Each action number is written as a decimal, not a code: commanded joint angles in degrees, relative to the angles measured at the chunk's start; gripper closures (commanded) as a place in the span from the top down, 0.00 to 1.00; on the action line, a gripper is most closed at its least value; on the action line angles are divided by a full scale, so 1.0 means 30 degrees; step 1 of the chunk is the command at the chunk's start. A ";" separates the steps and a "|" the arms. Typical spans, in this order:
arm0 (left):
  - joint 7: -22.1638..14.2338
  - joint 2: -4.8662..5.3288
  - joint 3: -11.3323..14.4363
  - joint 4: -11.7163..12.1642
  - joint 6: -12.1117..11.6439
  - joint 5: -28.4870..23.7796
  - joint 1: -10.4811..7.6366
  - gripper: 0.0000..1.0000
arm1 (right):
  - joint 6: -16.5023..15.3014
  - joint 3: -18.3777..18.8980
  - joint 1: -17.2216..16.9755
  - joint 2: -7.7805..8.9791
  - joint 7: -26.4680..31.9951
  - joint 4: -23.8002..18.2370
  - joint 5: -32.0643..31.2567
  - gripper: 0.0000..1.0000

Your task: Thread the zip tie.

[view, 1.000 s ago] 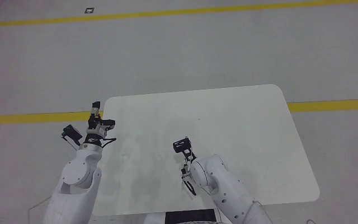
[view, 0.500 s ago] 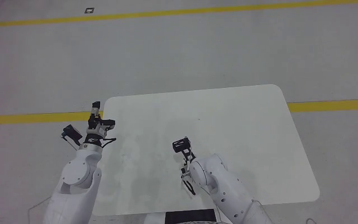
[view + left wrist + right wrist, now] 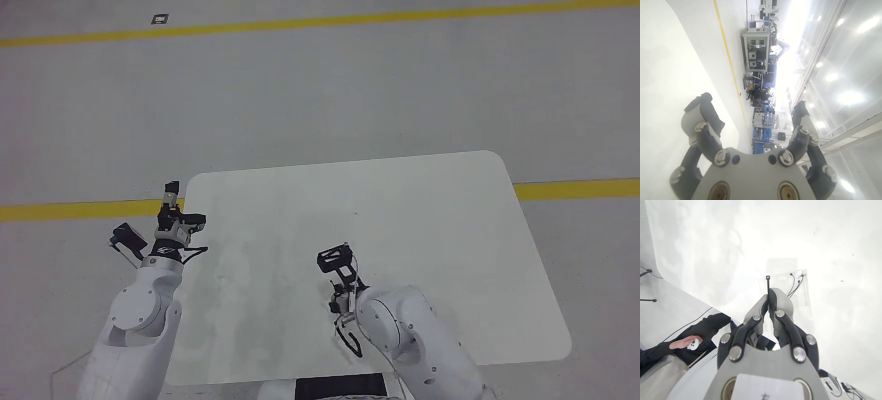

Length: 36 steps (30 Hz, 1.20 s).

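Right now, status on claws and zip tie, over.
Right claw shut on zip tie, head end sticking out. Left claw open, empty, beside the table edge. Clear tray of spare ties on table near right claw.

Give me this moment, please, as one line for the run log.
right pincer: shut on zip tie, head end protruding, above table | left pincer: open, empty, beside table edge | clear tray: spare ties

Left arm [image 3: 140, 310] and right arm [image 3: 405, 330]: glossy white rounded shells, black cables looped at the wrists. Left gripper [image 3: 753, 102] and right gripper [image 3: 769, 298]: grey metal base plate, black linkage bars, silver round-head screws, black finger pads.
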 commanded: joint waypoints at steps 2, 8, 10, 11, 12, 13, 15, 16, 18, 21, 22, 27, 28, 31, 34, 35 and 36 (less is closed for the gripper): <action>0.0000 0.0000 0.0000 0.0000 0.0000 0.0000 0.0000 1.00 | 0.0102 0.0602 -0.0722 0.0112 -0.1156 -0.0665 0.0753 0.00; 0.0000 0.0000 0.0000 0.0000 0.0000 0.0000 0.0000 1.00 | -0.0027 0.0925 -0.1155 0.0186 -0.1663 -0.0931 0.1313 0.00; 0.0000 0.0000 0.0000 0.0000 0.0000 0.0000 0.0000 1.00 | -0.0027 0.0925 -0.1155 0.0186 -0.1663 -0.0931 0.1313 0.00; 0.0000 0.0000 0.0000 0.0000 0.0000 0.0000 0.0000 1.00 | -0.0027 0.0925 -0.1155 0.0186 -0.1663 -0.0931 0.1313 0.00; 0.0000 0.0000 0.0000 0.0000 0.0000 0.0000 0.0000 1.00 | -0.0027 0.0925 -0.1155 0.0186 -0.1663 -0.0931 0.1313 0.00; 0.0000 0.0000 0.0000 0.0000 0.0000 0.0000 0.0000 1.00 | -0.0027 0.0925 -0.1155 0.0186 -0.1663 -0.0931 0.1313 0.00; 0.0000 0.0000 0.0000 0.0000 0.0000 0.0000 0.0000 1.00 | -0.0027 0.0925 -0.1155 0.0186 -0.1663 -0.0931 0.1313 0.00; 0.0000 0.0000 0.0000 0.0000 0.0000 0.0000 0.0000 1.00 | -0.0027 0.0925 -0.1155 0.0186 -0.1663 -0.0931 0.1313 0.00; 0.0000 0.0000 0.0000 0.0000 0.0000 0.0000 0.0000 1.00 | -0.0027 0.0925 -0.1155 0.0186 -0.1663 -0.0931 0.1313 0.00; 0.0000 0.0000 0.0000 0.0000 0.0000 0.0000 0.0000 1.00 | 0.0262 0.1333 -0.1049 0.0185 -0.2633 -0.0782 0.2485 0.00; 0.0000 0.0000 0.0000 0.0000 0.0000 0.0000 0.0000 1.00 | 0.0453 0.1464 -0.0937 0.0180 -0.2705 -0.0851 0.2830 0.00; 0.0000 0.0000 0.0000 0.0000 0.0000 0.0000 0.0000 1.00 | 0.2029 0.2043 -0.0004 0.0057 -0.3204 -0.0965 0.5220 0.00; 0.0000 0.0000 0.0000 0.0000 0.0000 0.0000 0.0000 1.00 | 0.2527 0.2136 0.0273 0.0022 -0.3339 -0.0801 0.5641 0.00; 0.0000 0.0000 0.0000 0.0000 0.0000 0.0000 0.0000 1.00 | 0.3085 0.2894 0.0889 -0.0168 -0.3750 -0.0006 0.7497 0.00; 0.0000 0.0000 0.0000 0.0000 0.0000 0.0000 0.0000 1.00 | 0.3085 0.4128 0.1138 -0.0402 -0.4627 0.0894 0.9381 0.00; 0.0000 0.0000 0.0000 0.0000 0.0000 0.0000 0.0000 1.00 | 0.3085 0.4252 0.1120 -0.0441 -0.4808 0.0969 0.9604 0.00; 0.0000 0.0000 0.0000 0.0000 0.0000 0.0000 0.0000 1.00 | 0.3085 0.4252 0.1120 -0.0441 -0.4808 0.0969 0.9604 0.00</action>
